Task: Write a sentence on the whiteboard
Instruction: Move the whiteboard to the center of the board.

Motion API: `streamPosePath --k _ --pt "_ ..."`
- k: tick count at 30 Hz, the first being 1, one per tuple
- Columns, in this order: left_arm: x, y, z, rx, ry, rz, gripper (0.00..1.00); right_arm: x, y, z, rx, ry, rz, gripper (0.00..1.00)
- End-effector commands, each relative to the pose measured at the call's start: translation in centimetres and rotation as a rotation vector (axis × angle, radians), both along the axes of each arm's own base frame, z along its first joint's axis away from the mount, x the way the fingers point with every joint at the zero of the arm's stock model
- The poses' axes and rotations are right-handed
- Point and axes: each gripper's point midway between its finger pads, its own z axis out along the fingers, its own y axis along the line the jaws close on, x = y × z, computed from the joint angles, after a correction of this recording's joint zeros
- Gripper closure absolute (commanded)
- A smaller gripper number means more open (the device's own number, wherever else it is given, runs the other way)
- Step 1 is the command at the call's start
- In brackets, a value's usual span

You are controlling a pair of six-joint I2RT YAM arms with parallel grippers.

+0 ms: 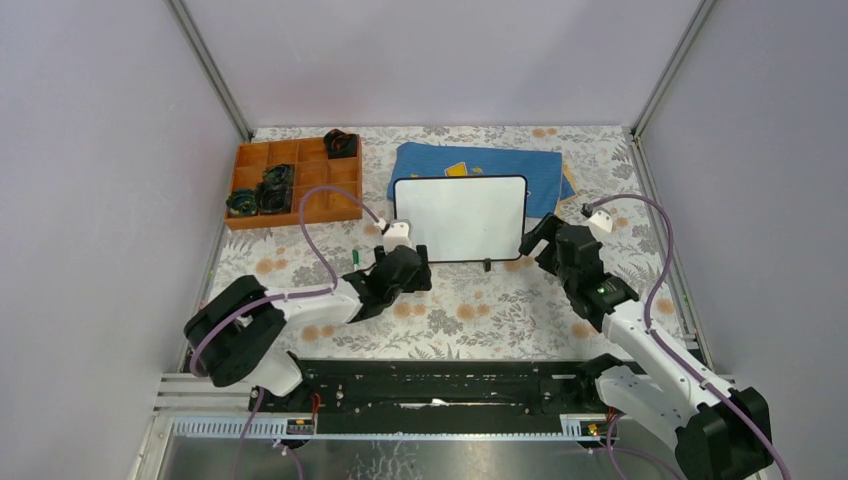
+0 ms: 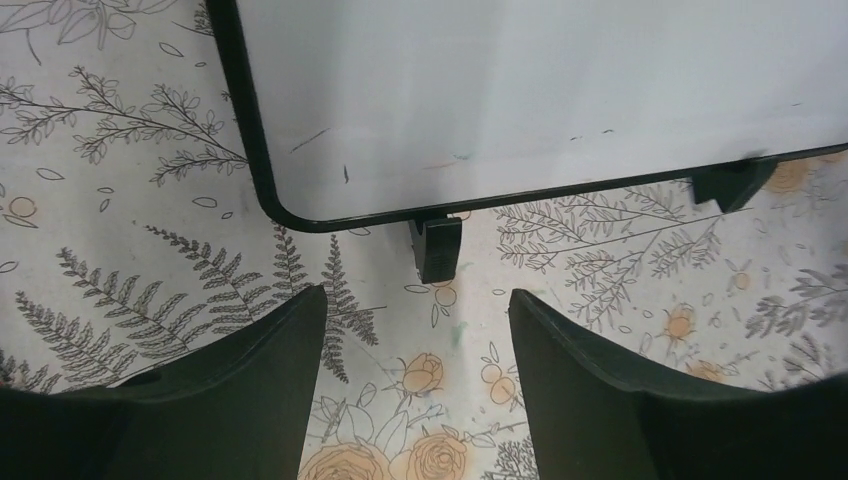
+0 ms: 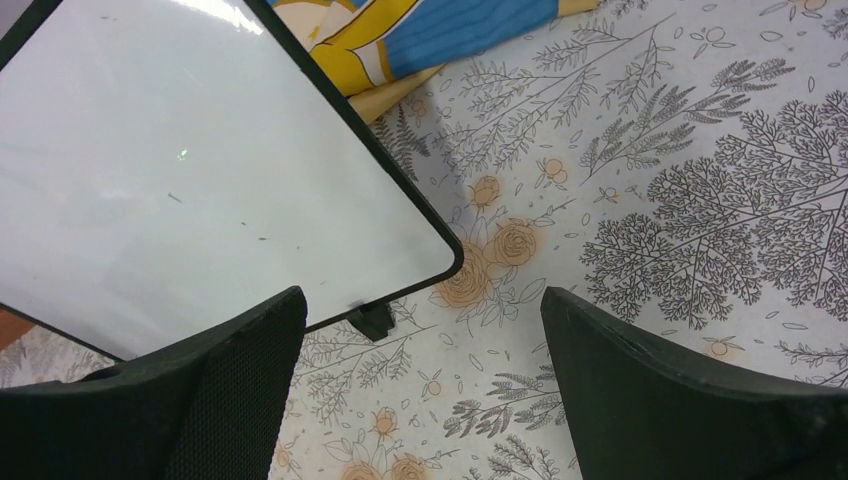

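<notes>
Nearest to me, my two arms reach forward over the floral tablecloth (image 1: 470,310). My left claw (image 2: 415,300) is low over the cloth with its fingers spread well apart. Only printed ferns and roses show between them, so it holds nothing. My right claw (image 3: 425,300) is spread as wide or wider, and it is empty too. In the overhead view, the left claw (image 1: 412,268) is just short of the near left corner of the whiteboard (image 1: 460,215), and the right claw (image 1: 540,238) is off its near right corner. Neither claw touches it.

Just left of my left claw lies a small green stick (image 1: 356,258), too small to name for sure.

Past my fingertips is the whiteboard (image 2: 540,90), black-rimmed with rounded corners, in the middle of the table. Small black feet (image 2: 438,248) stick out under its near edge, and my right wrist camera also catches one of them (image 3: 372,320). The board does not lie flat but is propped up. Its face (image 3: 180,170) is glossy white and shows only a few faint scuffs and specks.

Behind the board, and partly under its far edge, a blue cloth (image 1: 480,160) with a yellow print is spread out.

At the far left there is an orange tray (image 1: 295,180) split into compartments. Dark rounded pieces (image 1: 275,185) sit in a few of them. I cannot make out what they are.
</notes>
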Motion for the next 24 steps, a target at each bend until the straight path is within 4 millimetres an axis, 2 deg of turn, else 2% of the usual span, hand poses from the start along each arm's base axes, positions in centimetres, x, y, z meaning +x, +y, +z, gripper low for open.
streamPosePath --k 1,7,12,24 --pt "2.4 -1.2 1.5 -0.019 -0.116 0.074 0.27 1.7 -0.6 2.6 0.064 -0.072 -0.094 0.07" --pt "3.5 -1.5 1.0 0.037 -0.146 0.077 0.33 2.1 -0.6 3.7 0.074 -0.091 -0.094 0.1" --pt "4.0 -1.6 0.7 0.075 -0.158 0.074 0.43 2.0 -0.7 4.0 0.076 -0.099 -0.093 0.11" --pt "3.6 -2.0 -1.1 0.106 -0.13 0.044 0.64 2.2 -0.9 4.7 0.086 -0.109 -0.116 0.11"
